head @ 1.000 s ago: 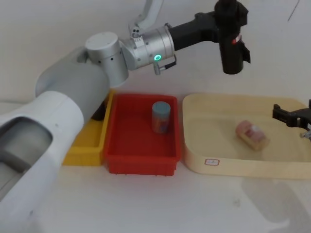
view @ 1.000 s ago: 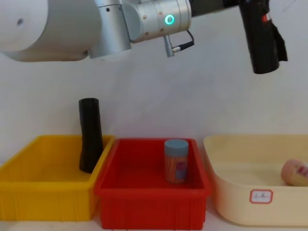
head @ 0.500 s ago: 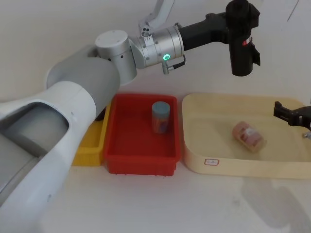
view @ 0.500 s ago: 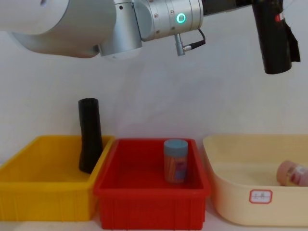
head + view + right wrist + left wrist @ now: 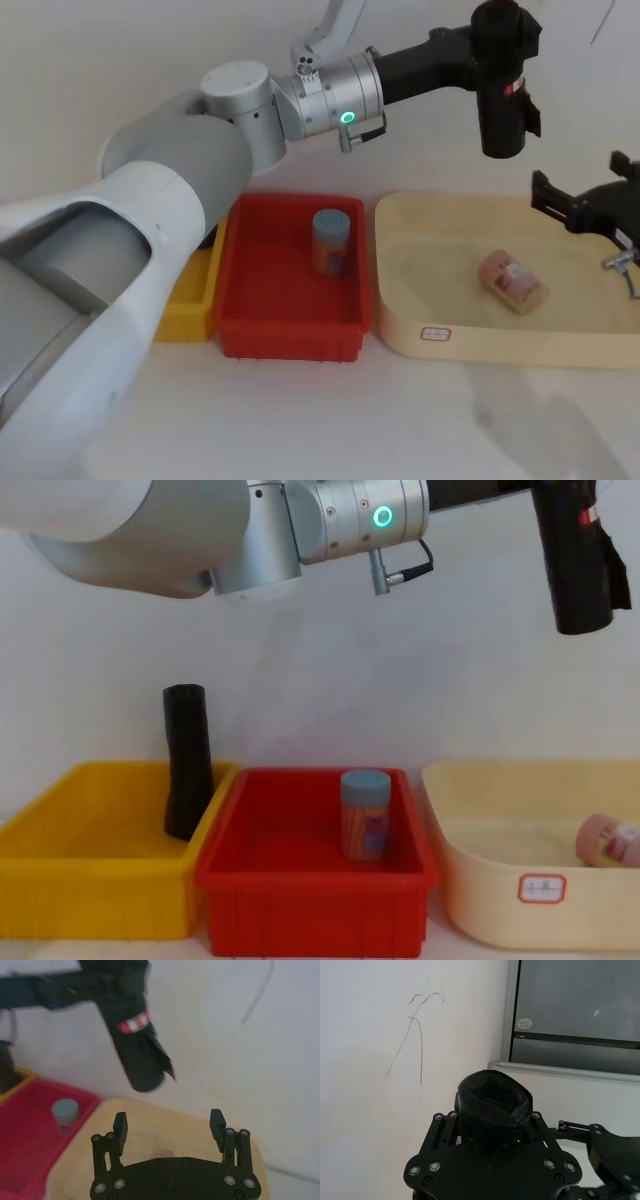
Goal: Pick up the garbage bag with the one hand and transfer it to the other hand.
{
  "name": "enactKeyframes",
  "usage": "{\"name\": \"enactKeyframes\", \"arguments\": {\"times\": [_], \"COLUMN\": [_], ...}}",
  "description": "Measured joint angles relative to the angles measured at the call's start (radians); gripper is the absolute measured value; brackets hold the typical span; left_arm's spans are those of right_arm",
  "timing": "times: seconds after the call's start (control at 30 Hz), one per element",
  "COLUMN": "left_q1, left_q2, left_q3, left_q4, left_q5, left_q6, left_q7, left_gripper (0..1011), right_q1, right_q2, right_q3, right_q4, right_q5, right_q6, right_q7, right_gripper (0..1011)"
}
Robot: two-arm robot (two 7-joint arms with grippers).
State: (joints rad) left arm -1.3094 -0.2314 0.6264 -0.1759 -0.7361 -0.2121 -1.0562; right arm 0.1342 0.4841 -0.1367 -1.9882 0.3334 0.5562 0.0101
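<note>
Clamping garbage bag (image 5: 500,115), left gripper (image 5: 492,1124) hard to distinguish, black-on-black

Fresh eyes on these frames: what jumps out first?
The garbage bag, a thick black roll with a red mark, hangs upright in mid-air, far higher than the beige tray, clamped near its top by the left gripper on the green-ringed arm. Lower, by the tray's right side, the right gripper faces the bag with jaws open.

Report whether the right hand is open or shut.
Open. In the right wrist view the right hand has its two fingers wide apart, nothing between them; the garbage bag hangs beyond them.
</note>
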Motion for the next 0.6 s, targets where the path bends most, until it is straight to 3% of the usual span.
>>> {"name": "enactKeyframes", "arguments": {"times": [0.3,0.6], "left_q1": [-0.005,-0.008], "left_q2": [-0.005,-0.007], "left_q3": [0.002,0.003], "left_q4": [0.011,0.016], "left_q5": [-0.002,-0.003], "left_q6": [-0.003,-0.005], "left_q7": [-0.004,-0.006], "left_gripper": [446,446], "right_q1": [0.049,0.126], "right_q2": [-0.003,-0.016], "right_q3": [-0.051,-0.096], "right_q4": [0.005,0.063], "right_q5": [-0.031,-0.053], "right_q6": [-0.047,-0.071], "right_q7": [0.040,0.082], "right_gripper": [1000,1000]}}
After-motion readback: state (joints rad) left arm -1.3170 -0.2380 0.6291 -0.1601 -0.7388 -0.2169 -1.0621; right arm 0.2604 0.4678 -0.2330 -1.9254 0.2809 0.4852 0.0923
